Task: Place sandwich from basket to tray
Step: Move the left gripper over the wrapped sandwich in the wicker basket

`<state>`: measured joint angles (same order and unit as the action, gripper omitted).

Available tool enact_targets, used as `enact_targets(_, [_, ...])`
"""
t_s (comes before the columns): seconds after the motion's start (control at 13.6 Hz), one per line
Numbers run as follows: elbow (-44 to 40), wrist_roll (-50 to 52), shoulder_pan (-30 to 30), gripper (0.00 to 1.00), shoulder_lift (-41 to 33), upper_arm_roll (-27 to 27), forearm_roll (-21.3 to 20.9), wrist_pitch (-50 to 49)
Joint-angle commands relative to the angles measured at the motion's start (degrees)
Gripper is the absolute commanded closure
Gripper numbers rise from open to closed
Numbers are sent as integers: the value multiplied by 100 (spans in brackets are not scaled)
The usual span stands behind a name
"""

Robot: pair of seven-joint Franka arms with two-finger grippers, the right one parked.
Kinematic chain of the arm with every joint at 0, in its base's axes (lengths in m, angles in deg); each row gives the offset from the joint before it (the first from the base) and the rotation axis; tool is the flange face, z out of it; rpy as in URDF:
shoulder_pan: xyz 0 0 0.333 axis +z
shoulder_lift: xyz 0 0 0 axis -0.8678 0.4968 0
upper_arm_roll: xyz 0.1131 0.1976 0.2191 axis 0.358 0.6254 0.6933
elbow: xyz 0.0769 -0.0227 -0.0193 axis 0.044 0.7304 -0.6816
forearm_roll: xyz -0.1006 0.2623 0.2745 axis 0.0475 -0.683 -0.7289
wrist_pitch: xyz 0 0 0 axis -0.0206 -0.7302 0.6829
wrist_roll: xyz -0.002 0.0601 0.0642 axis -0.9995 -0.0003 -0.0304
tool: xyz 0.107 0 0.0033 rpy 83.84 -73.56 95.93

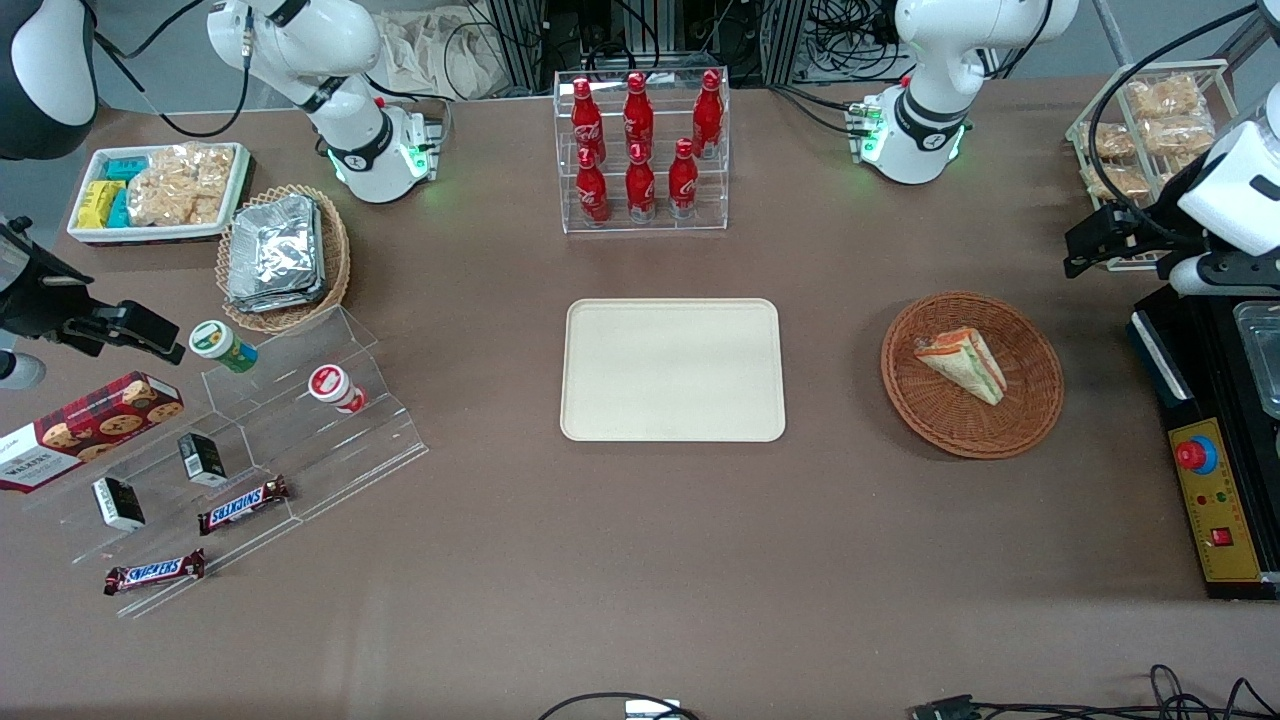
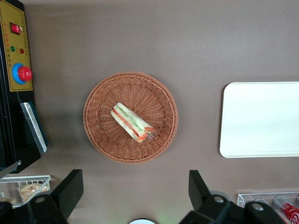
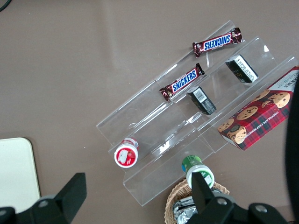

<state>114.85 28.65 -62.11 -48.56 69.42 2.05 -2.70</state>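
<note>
The sandwich [image 2: 132, 122] lies on its side in the round brown wicker basket [image 2: 100, 140], which sits beside the bare cream tray [image 1: 672, 370], toward the working arm's end of the table. We see the gripper [image 2: 134, 190] hovering high above the basket's rim, fingers [image 2: 71, 186] spread wide, holding nothing.

— What sort of place is this?

— A robotics lab dressed as a snack shop: white robot arm bases [image 1: 912, 130] bolted on a brown table [image 1: 640, 560], cables trailing nearby, a yellow control panel with a red emergency button [image 1: 1212, 508].

— And the shop part?

— A clear acrylic rack of red cola bottles [image 1: 640, 150] and clear stepped shelves holding chocolate bars [image 1: 245, 450].
</note>
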Motion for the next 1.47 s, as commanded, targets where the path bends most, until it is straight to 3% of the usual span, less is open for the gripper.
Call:
enact_targets(0.0, [-200, 109, -12, 0, 70, -13, -18, -140])
enact_targets(0.44, [44, 240, -3, 0, 52, -4, -334, -87])
enact_targets(1.1, [3241, 1900, 50, 0, -782, 57, -334, 2424])
enact_targets(1.39, [4139, 2516, 120, 0, -827, 57, -343, 3417])
